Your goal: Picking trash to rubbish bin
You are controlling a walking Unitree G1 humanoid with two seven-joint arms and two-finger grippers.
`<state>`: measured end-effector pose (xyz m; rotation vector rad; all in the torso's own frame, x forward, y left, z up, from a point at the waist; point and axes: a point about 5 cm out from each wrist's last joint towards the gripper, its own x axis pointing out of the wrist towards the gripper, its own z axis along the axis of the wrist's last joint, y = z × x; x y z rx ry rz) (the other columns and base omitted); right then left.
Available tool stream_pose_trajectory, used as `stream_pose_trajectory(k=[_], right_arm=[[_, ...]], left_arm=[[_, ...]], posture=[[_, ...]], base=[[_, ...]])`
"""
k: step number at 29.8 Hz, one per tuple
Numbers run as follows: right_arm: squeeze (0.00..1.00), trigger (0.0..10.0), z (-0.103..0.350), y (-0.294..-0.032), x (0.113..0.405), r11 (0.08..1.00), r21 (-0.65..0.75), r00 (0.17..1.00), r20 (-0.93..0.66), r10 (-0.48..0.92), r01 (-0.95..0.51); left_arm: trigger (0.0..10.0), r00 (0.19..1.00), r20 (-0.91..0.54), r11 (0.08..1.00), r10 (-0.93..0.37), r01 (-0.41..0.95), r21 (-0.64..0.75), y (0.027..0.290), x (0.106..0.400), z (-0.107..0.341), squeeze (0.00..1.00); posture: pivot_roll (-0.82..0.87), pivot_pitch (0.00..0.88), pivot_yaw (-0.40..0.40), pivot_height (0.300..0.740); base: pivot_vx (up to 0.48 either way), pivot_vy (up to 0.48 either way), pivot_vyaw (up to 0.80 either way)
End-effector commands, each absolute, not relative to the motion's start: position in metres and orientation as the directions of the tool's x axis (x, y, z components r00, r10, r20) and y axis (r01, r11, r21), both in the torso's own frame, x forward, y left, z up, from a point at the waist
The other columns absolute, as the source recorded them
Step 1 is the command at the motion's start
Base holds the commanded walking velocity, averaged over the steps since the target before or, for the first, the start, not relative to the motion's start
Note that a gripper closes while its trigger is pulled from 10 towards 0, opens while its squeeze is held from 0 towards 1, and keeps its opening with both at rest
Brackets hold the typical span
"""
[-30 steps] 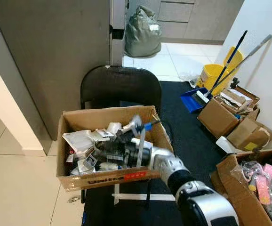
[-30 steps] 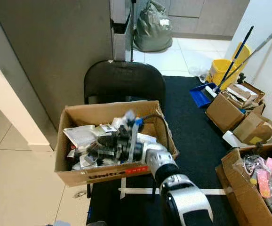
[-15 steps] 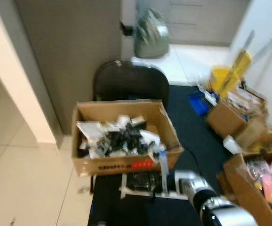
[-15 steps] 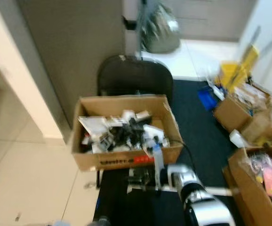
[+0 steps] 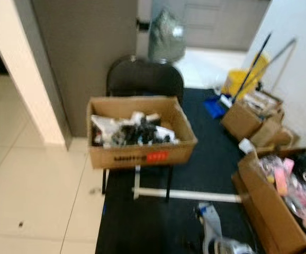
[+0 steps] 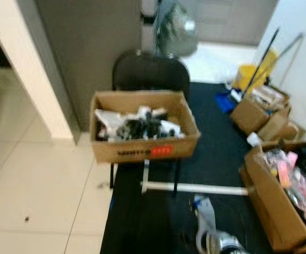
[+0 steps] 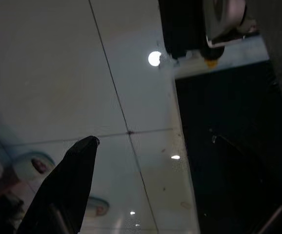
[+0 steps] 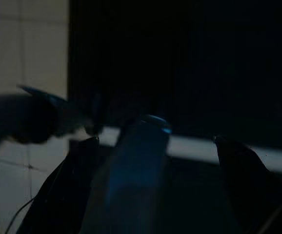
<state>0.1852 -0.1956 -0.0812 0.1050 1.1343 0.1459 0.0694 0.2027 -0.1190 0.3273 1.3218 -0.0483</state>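
Pulled back from the cardboard box, the right gripper now sits low at the bottom edge of the head views, over the black mat, where a second ago it reached in among the box's contents. Between its two dark fingers, which stand apart, lies a pale bluish flat piece; the dim right wrist view shows it running up the gap, though whether the fingers actually press on it cannot be made out. Beyond the fingertips that view shows the dark mat, a pale strip across it and tiled floor to one side. The whole scene has also shifted between frames, so the camera has moved back: the box appears smaller and further off, resting on the seat of the black chair, its jumble of white and black trash lying inside as before. A white tape line crosses the mat between the chair and the gripper. To the robot's right stands an open carton with pink items, with more cartons and a yellow mop bucket further off. The left gripper hangs over pale floor tiles beside the mat's edge; both dark fingers show, standing wide apart.
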Motion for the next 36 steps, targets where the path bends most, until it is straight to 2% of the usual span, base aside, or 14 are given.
stream_pose_trajectory(k=[1, 6, 8, 13, 18, 36], right_arm=[[0.0, 10.0, -0.092, -0.209, 0.158, 0.995, 0.079, 0.334, -0.938, 0.093, -0.055], [0.0, 10.0, -0.096, -0.211, 0.147, 0.996, 0.047, 0.302, -0.951, 0.066, -0.071], [0.0, 10.0, -0.098, -0.209, 0.143, 0.992, 0.021, 0.28, -0.958, 0.056, -0.126], [0.0, 10.0, -0.097, -0.209, 0.146, 0.991, 0.002, 0.292, -0.955, 0.042, -0.137], [0.0, 10.0, -0.094, -0.213, 0.153, 0.974, -0.056, 0.312, -0.95, 0.015, -0.219], [0.0, 10.0, -0.094, -0.22, 0.151, 0.964, -0.106, 0.307, -0.951, -0.027, -0.245]], left_arm=[[10.0, 0.299, -0.945, 0.951, 0.135, 0.23, 0.208, 0.198, 0.082, -0.117, 0.0], [10.0, 0.297, -0.945, 0.95, 0.135, 0.234, 0.209, 0.199, 0.082, -0.117, 0.0], [10.0, 0.292, -0.948, 0.948, 0.13, 0.243, 0.205, 0.197, 0.079, -0.118, 0.0], [10.0, 0.289, -0.949, 0.946, 0.125, 0.252, 0.201, 0.196, 0.078, -0.118, 0.0], [10.0, 0.29, -0.949, 0.943, 0.122, 0.265, 0.201, 0.196, 0.079, -0.118, 0.0], [10.0, 0.3, -0.947, 0.942, 0.115, 0.27, 0.2, 0.193, 0.083, -0.118, 0.0]], posture=[[0.12, 0.018, -0.036, 0.74], [0.11, 0.023, -0.032, 0.74], [0.1, 0.029, -0.024, 0.74], [0.09, 0.033, -0.016, 0.74], [0.08, 0.035, -0.005, 0.74], [0.07, 0.044, -0.015, 0.74]], base=[[-0.405, 0.0, 0.0], [-0.4, 0.0, 0.0], [-0.401, 0.0, 0.0], [-0.398, 0.0, 0.0], [-0.396, 0.0, 0.0], [-0.393, 0.0, 0.0]])
